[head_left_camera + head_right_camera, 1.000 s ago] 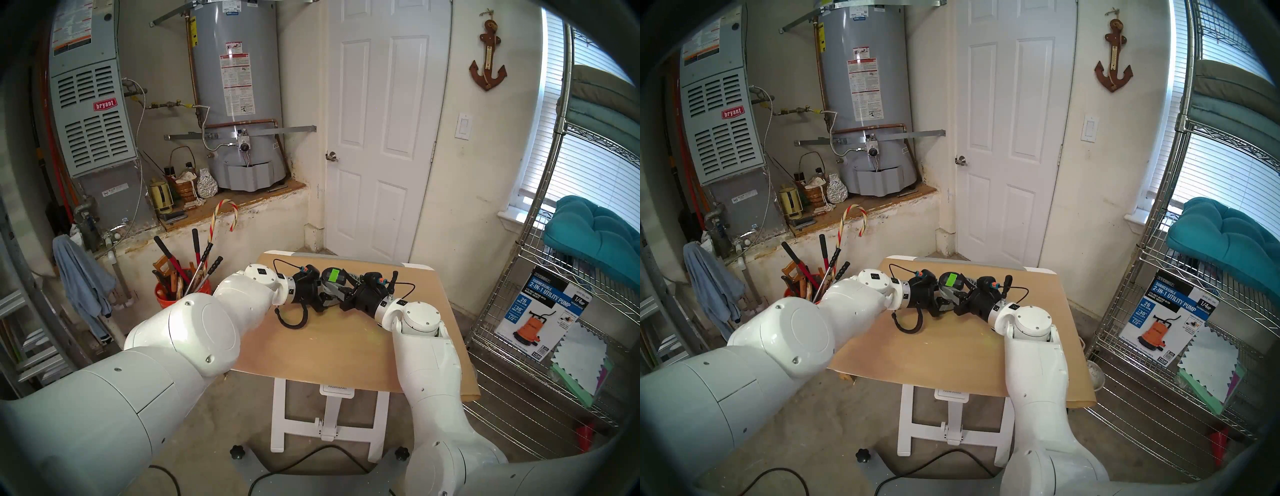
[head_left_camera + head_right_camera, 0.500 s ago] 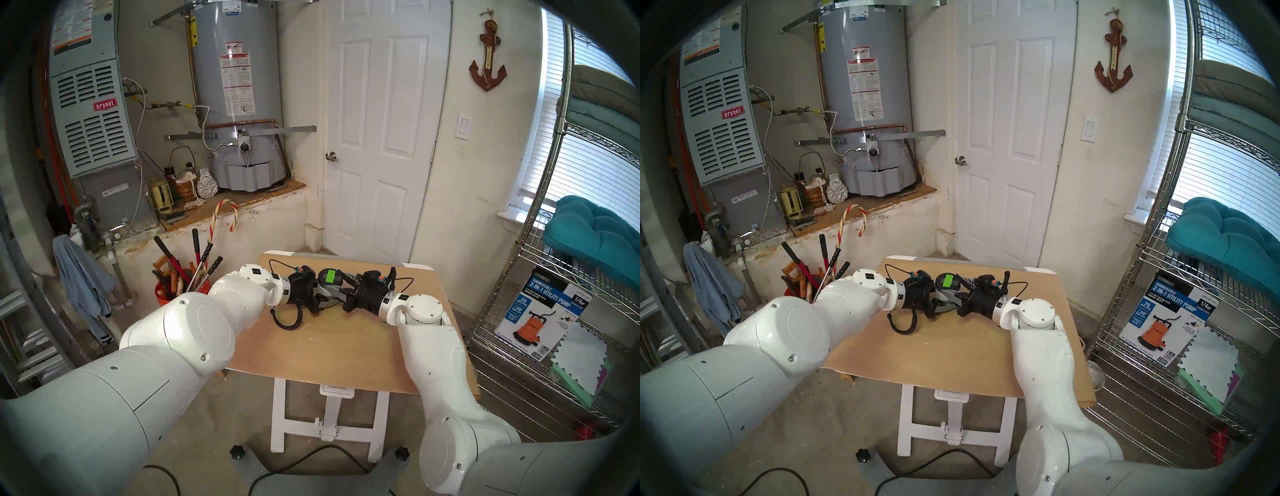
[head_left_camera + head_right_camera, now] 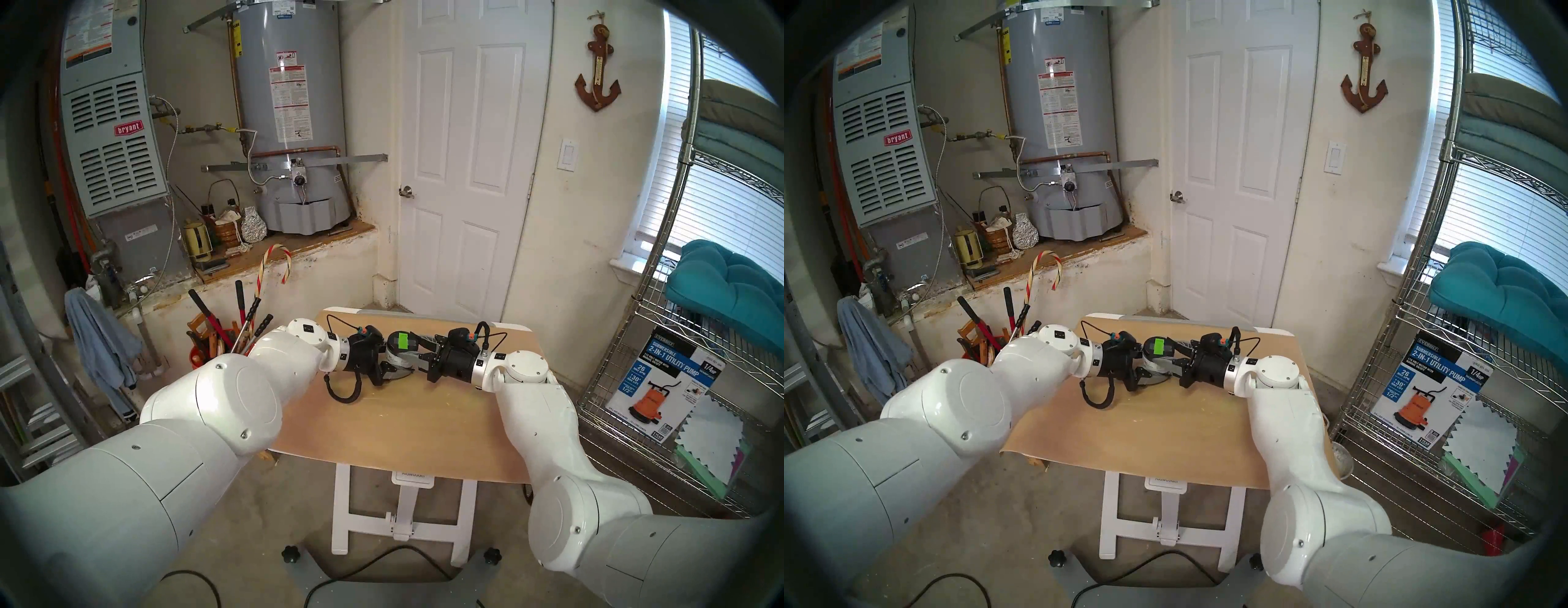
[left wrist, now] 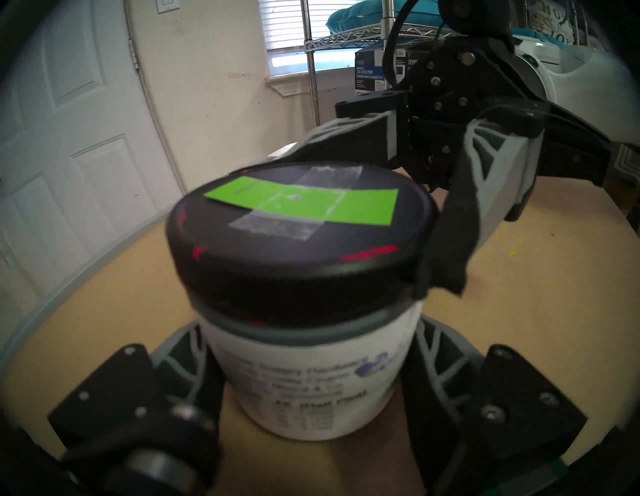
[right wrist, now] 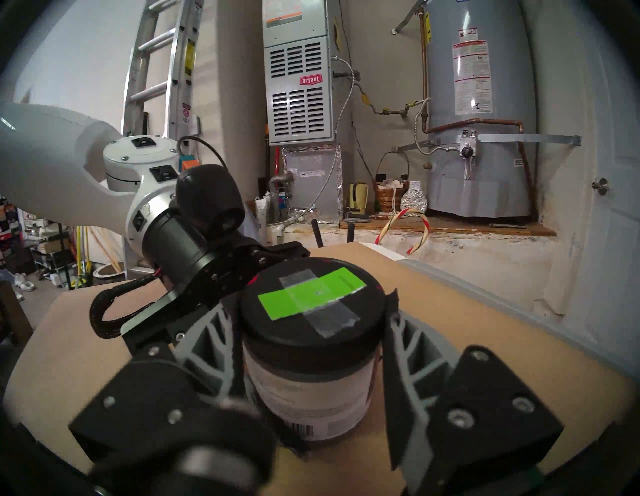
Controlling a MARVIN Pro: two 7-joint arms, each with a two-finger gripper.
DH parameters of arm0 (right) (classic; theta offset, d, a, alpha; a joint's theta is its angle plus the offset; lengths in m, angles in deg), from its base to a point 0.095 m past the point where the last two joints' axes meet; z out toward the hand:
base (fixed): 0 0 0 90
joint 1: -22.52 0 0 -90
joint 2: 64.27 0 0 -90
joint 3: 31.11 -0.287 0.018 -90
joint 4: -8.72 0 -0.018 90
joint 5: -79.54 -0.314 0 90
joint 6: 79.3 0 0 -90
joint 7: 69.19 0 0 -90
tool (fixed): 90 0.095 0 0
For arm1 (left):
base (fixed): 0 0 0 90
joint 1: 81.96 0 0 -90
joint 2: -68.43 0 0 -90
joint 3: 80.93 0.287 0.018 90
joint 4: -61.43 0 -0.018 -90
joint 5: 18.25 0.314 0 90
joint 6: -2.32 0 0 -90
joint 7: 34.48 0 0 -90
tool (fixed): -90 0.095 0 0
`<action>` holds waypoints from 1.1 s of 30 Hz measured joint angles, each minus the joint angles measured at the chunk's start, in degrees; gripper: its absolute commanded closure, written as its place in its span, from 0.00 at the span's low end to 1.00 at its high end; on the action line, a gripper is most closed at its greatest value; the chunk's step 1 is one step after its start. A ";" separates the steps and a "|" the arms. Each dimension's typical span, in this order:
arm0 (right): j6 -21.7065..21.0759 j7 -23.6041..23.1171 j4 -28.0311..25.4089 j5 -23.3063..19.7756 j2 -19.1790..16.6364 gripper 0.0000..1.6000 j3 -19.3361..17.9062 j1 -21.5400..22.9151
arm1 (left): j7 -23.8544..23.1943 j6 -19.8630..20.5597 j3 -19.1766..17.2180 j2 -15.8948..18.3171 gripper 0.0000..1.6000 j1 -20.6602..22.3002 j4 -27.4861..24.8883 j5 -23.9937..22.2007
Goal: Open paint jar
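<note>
A big tan table (image 3: 403,429) stands in the room. Two white robot arms reach over it and meet near the far side. The paint jar (image 4: 308,374) is there between them, standing on the table top. The left gripper (image 4: 311,381) is squeezed tight on the jar's white body. The right gripper (image 5: 313,332) is squeezed tight on the black lid (image 5: 311,311), which is still on. A green strip (image 5: 310,292) is taped on the lid.

One paint jar (image 3: 399,351) with one black lid (image 4: 299,221) and one green strip (image 5: 311,293) — on one surface (image 3: 407,424). Two arms, two end effectors: the left end effector (image 3: 392,368), the right end effector (image 3: 418,346). One orange bucket (image 3: 199,361), one door (image 3: 466,161), one anchor (image 3: 597,85) — one water heater (image 3: 292,114).
</note>
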 measured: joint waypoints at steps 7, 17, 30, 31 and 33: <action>0.85 -3.12 3.51 -0.21 -1.16 1.00 -0.38 2.19 | -0.77 -1.02 0.52 0.02 1.00 0.22 -0.02 0.59; 2.43 -6.17 7.20 -0.07 -2.31 1.00 -0.38 4.57 | -0.95 -3.17 0.28 0.01 1.00 -0.38 0.00 0.50; 3.96 -9.00 10.55 0.82 -3.28 1.00 0.98 7.53 | -0.86 -4.94 -0.27 0.05 1.00 -1.07 0.00 0.01; 4.04 -9.18 10.81 0.90 -3.33 1.00 1.06 7.76 | -0.89 -5.02 -0.29 0.07 1.00 -1.08 0.01 0.00; 4.25 -9.46 11.25 1.05 -3.43 1.00 1.20 8.15 | -0.95 -5.13 -0.33 0.10 1.00 -1.09 0.05 -0.04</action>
